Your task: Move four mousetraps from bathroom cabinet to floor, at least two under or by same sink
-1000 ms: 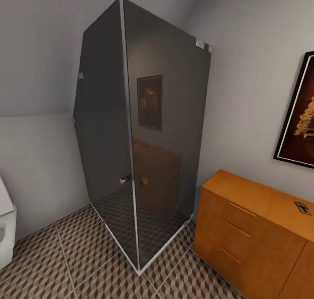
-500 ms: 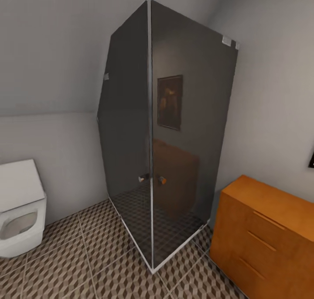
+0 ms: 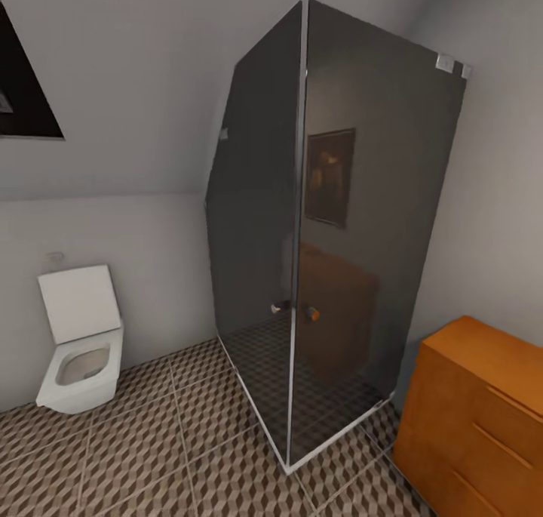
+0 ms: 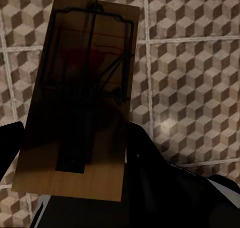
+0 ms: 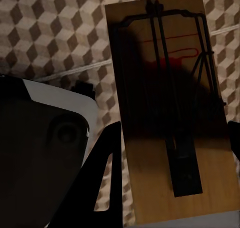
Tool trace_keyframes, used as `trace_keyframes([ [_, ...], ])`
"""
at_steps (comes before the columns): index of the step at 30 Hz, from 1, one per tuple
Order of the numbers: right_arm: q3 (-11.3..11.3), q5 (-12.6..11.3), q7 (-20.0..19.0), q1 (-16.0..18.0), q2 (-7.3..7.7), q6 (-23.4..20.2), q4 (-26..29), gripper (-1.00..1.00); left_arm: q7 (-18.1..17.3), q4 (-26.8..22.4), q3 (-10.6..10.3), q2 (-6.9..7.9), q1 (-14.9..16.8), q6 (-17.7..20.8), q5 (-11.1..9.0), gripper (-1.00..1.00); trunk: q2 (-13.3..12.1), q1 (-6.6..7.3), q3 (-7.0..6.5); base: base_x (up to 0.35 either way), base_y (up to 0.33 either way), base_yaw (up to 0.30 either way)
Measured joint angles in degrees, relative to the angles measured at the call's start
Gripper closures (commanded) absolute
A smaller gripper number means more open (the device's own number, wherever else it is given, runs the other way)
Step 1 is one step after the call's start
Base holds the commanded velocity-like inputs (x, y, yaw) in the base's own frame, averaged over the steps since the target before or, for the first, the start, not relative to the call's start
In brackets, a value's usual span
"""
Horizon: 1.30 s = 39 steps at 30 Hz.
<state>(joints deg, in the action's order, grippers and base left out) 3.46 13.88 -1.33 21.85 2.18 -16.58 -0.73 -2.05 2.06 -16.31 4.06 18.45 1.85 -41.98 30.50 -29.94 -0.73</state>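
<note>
Fingers (image 4: 145, 163) of the left gripper (image 4: 75, 153) show as dark shapes on either side of a mousetrap (image 4: 80, 103), clamped on the lower part of its tan wooden board, with the dark wire bar and spring on top pointing away from the wrist. Behind it lies the bathroom floor (image 4: 195, 78), tiled in a brown, beige and white cube pattern with pale grout lines.

On the right arm, black fingers (image 5: 107, 168) of the right gripper (image 5: 172, 163) close on a second mousetrap (image 5: 170, 103) in the same way, its board held by the near end and its wire frame and a red mark facing the camera. Part of the robot's body (image 5: 45, 153), dark with a white edge, sits beside it above the same tiles.

From the head camera, a dark glass shower stall (image 3: 339, 223) stands in the corner of the room. The orange-brown cabinet (image 3: 483, 411) is against the wall just beside the shower, its drawer fronts visible. A white toilet (image 3: 79, 340) with its lid up sits against the far wall, well apart from the cabinet.
</note>
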Motion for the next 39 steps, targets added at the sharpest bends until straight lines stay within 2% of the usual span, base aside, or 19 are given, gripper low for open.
trace_keyframes([
  [39, 0.1, 0.1, 0.0, -0.1, -0.09, 0.0, 0.0, 1.00, 0.0, 0.0, 0.0, 0.00, 0.0, 0.0, 0.0, 1.00, 0.0, 0.00, -1.97, 0.000, 0.000, 0.243],
])
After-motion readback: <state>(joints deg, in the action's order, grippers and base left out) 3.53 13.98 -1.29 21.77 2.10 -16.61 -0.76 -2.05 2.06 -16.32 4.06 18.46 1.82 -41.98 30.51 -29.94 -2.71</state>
